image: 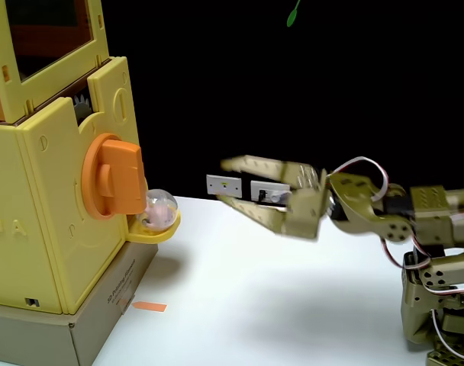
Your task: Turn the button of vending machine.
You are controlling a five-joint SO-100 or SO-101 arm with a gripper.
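Orange button on pale-yellow vending machine, bar upright

Arm: olive-gold plastic segments with round screw holes. Red-and-white cables loop over the wrist. Tapered jaws; small grey-white plates beside them.

Fixed view: the vending machine is seated on a box at the left; a capsule is held in the tray below the button; the gripper is placed to the right, apart.

White table, black backdrop behind.
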